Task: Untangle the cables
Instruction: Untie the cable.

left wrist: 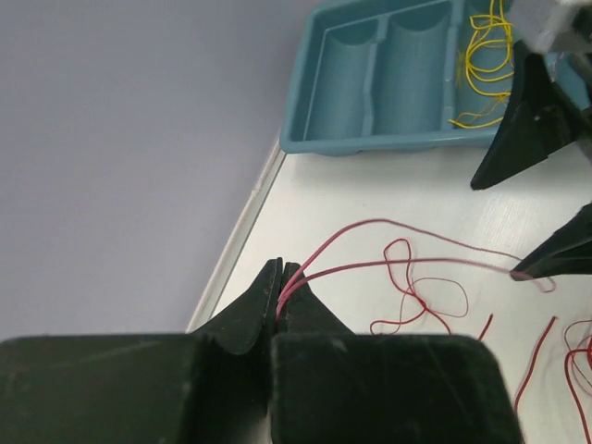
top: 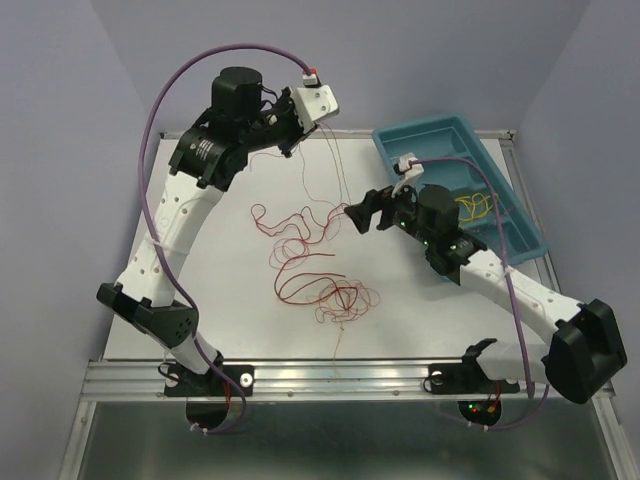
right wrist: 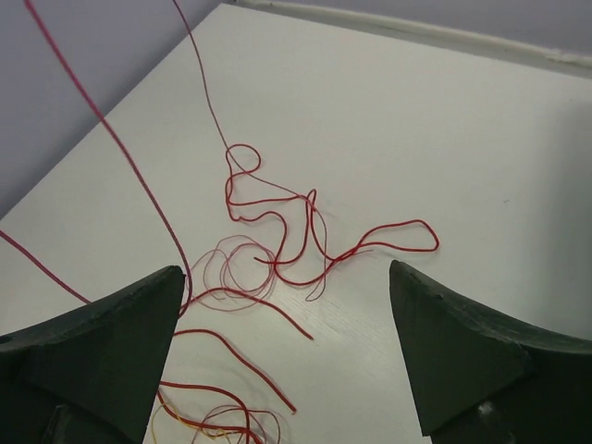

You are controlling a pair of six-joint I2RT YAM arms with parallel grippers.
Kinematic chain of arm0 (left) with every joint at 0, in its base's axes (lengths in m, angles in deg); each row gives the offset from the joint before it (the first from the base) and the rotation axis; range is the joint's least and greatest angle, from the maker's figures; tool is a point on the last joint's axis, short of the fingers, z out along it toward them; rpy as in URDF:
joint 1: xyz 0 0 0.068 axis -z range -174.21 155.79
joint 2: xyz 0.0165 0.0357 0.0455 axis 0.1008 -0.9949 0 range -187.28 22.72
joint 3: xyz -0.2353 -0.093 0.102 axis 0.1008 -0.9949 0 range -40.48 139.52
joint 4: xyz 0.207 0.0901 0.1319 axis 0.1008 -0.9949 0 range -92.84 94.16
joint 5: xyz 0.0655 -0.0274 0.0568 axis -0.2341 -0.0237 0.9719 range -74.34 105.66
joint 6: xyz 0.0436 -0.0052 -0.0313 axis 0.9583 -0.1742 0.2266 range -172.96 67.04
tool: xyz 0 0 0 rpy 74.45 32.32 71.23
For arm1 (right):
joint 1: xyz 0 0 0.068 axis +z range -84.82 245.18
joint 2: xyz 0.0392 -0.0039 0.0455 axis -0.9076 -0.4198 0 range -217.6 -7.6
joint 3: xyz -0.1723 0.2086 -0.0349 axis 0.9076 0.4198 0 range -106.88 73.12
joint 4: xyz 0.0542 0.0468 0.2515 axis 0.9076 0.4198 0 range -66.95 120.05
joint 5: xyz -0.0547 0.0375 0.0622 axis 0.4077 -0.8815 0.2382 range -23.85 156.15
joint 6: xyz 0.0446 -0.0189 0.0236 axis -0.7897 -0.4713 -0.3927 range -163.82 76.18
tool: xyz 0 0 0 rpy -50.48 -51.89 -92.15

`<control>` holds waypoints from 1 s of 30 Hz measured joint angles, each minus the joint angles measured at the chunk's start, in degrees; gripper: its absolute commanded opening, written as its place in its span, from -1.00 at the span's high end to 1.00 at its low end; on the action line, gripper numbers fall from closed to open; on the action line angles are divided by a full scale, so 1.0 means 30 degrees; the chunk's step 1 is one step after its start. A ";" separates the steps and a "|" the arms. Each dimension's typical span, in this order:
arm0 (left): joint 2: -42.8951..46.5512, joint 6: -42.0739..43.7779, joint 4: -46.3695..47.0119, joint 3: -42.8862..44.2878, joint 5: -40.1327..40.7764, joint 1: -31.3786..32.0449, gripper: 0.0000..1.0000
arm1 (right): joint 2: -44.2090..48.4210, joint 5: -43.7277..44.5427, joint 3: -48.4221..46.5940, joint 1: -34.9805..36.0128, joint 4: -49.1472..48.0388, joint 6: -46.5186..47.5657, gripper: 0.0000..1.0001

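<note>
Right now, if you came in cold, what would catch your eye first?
A loose tangle of red cables sprawls across the middle of the white table. The left gripper, raised near the top middle, is shut on red strands leading back to that tangle, while the right gripper stands open beside it. Yellow cables lie in the teal tray at the far right.

You have soft, even overhead light, only faint shadows on the white table (top: 420,330), and the right gripper (right wrist: 285,277) looms slightly blurred up close.
</note>
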 measured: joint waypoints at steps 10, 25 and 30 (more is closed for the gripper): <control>0.0335 0.1515 -0.0364 -0.0051 0.0219 0.0175 1.00 | 0.1231 -0.0918 0.0648 0.0000 -0.1246 0.0962 -1.00; 0.4503 0.3177 0.1027 -0.2244 -0.0466 0.2550 1.00 | -0.2871 -0.4663 0.0656 -0.0007 -0.3468 0.0860 -1.00; 0.4364 0.2725 0.1246 -0.2069 -0.0372 0.2565 1.00 | -0.4379 -0.6244 0.0656 -0.0007 -0.4874 0.0306 -0.95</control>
